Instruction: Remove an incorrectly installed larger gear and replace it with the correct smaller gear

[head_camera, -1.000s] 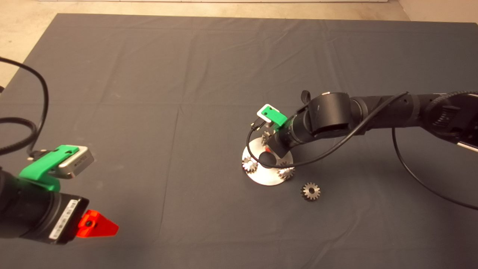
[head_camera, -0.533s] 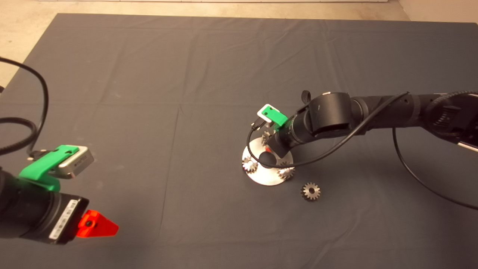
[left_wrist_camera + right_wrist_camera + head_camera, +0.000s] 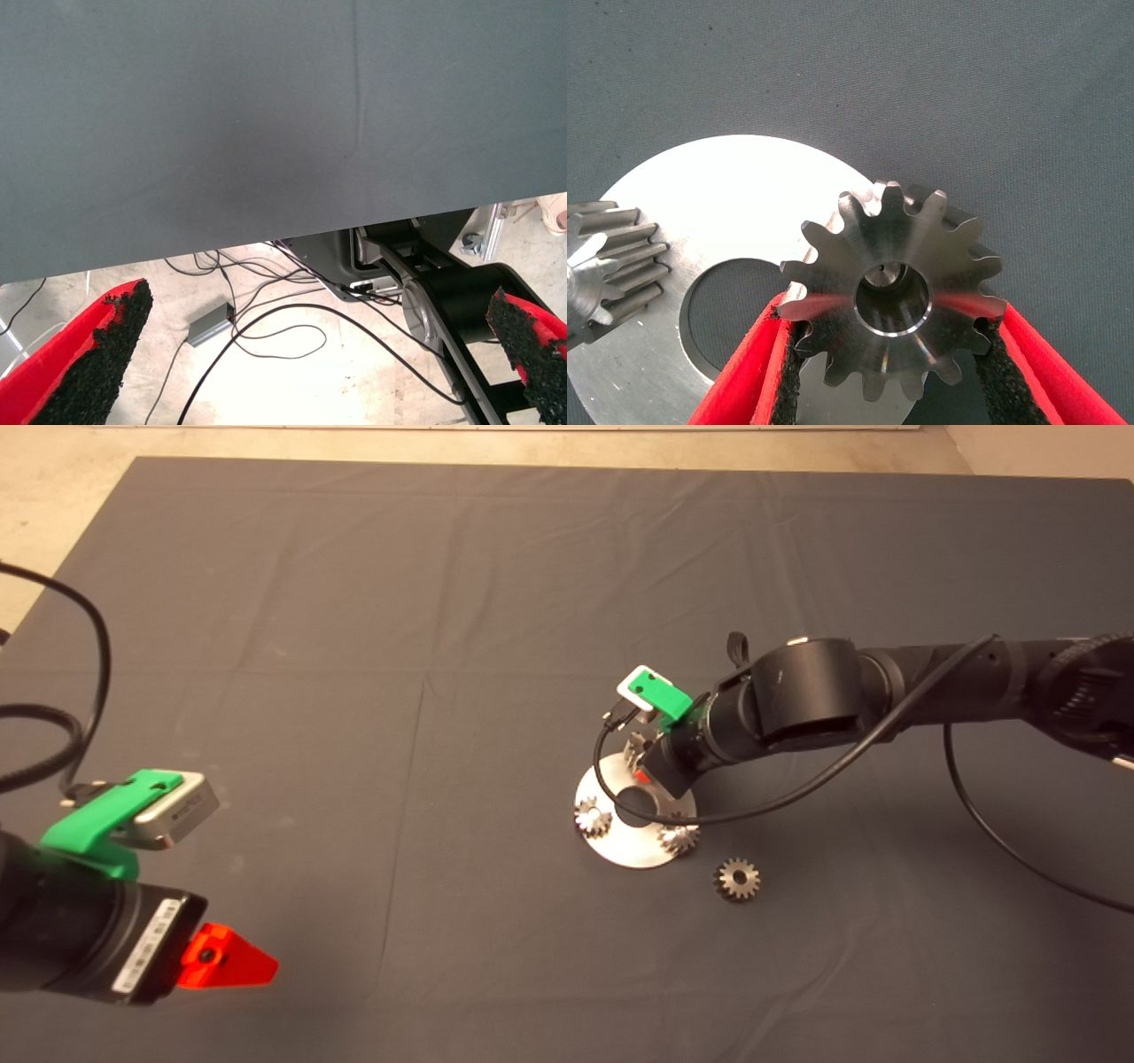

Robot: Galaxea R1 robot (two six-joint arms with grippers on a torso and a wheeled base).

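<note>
Your right end effector (image 3: 890,354) is clamped on the larger gear (image 3: 893,292), its pads (image 3: 788,376) pressing the teeth from both sides, above the round metal plate (image 3: 620,843) on the bench (image 3: 354,602). The smaller gear (image 3: 737,879) lies on the mat just beside that plate. Your left end effector (image 3: 310,354) waits spread wide at the bench's lower left edge.

Bench covered by dark grey mat (image 3: 354,602), creased in a grid. Pale beige floor (image 3: 53,478) beyond its far edge. Below bench edge: loose black cables (image 3: 266,328), small grey box (image 3: 210,325).
</note>
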